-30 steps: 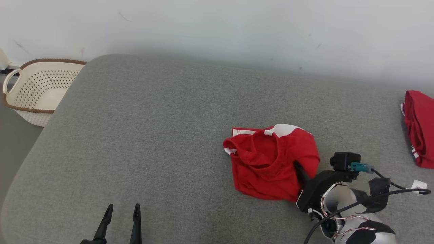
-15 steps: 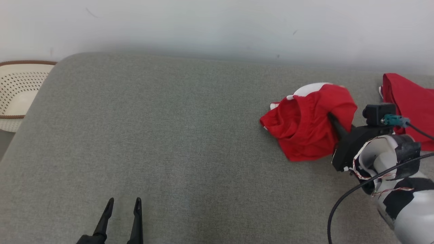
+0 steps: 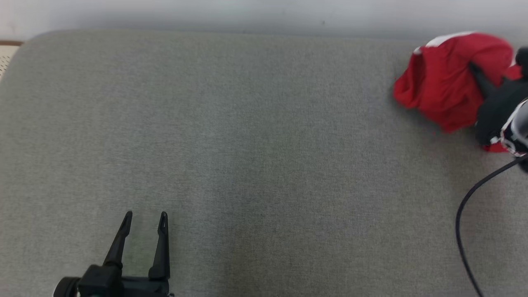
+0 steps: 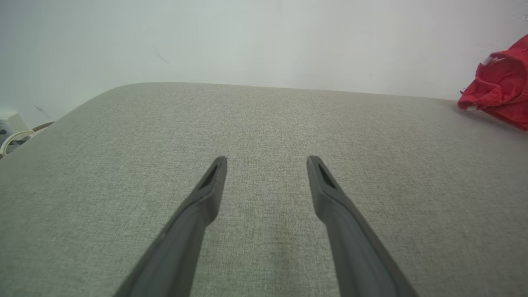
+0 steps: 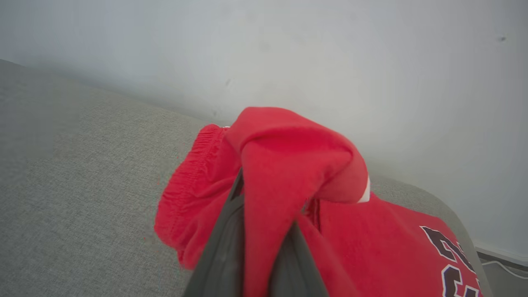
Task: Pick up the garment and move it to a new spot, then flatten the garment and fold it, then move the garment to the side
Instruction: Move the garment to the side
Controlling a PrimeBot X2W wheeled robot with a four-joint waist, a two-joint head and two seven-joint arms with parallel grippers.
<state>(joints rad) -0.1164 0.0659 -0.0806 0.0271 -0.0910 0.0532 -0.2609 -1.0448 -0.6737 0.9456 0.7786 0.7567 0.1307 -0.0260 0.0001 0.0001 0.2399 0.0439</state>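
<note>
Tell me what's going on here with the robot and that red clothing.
The robot's right gripper is shut on a bunched pair of red shorts, the cloth draped over its fingers, at the far right of the grey padded surface near the wall. Red fabric with dark lettering lies right beside them. The left gripper hangs open over bare surface at the near left, holding nothing. The shorts are not yet flattened or folded.

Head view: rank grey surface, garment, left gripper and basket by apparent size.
1. grey surface
2. garment
3. left gripper, nearer the camera and close to the garment in size, so unsure
4. basket, a sliver at the edge
</note>
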